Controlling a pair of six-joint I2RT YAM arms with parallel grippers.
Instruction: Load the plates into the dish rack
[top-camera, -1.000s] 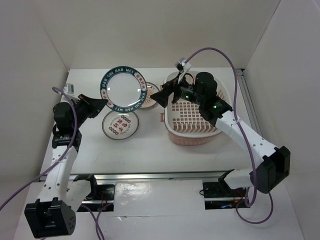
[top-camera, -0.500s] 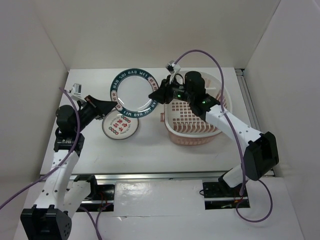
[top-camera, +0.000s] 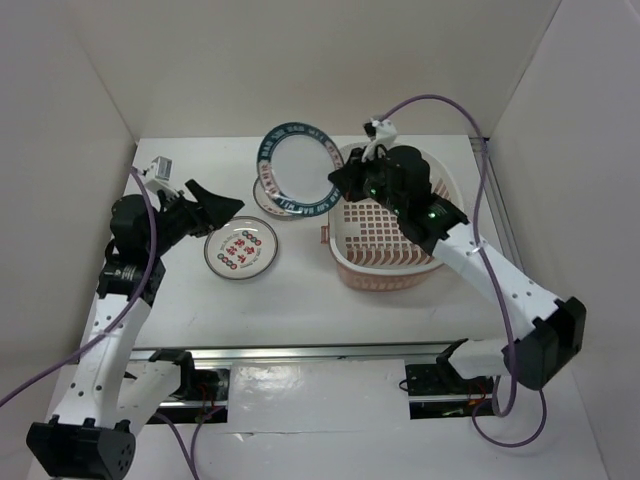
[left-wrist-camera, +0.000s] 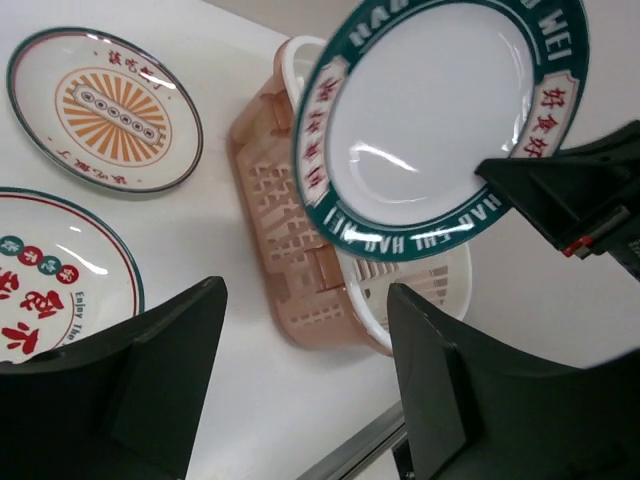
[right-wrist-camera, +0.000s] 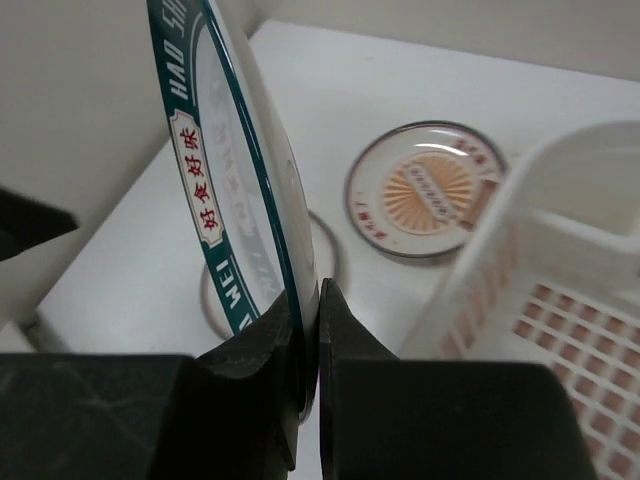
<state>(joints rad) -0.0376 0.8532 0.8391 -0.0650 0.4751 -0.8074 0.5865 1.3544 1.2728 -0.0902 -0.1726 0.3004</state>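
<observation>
The plate with the dark blue-green rim (top-camera: 298, 170) hangs on edge in the air beside the dish rack's (top-camera: 380, 275) left end. My right gripper (top-camera: 340, 180) is shut on its rim (right-wrist-camera: 215, 190), the jaws pinching the edge (right-wrist-camera: 315, 295). My left gripper (top-camera: 222, 205) stands open and empty to the left, apart from that plate (left-wrist-camera: 445, 110). The orange sunburst plate (left-wrist-camera: 105, 110) and the white plate with red characters (top-camera: 241, 250) lie flat on the table. The pale pink rack (left-wrist-camera: 290, 230) holds nothing I can see.
White walls close in the table on the left, back and right. A metal rail (top-camera: 320, 350) runs along the near edge. The right arm's purple cable (top-camera: 440, 100) loops above the rack.
The blue-green plate passed from my left gripper to my right. The left jaws opened; the right jaws shut on the rim and carried the plate right toward the rack.
</observation>
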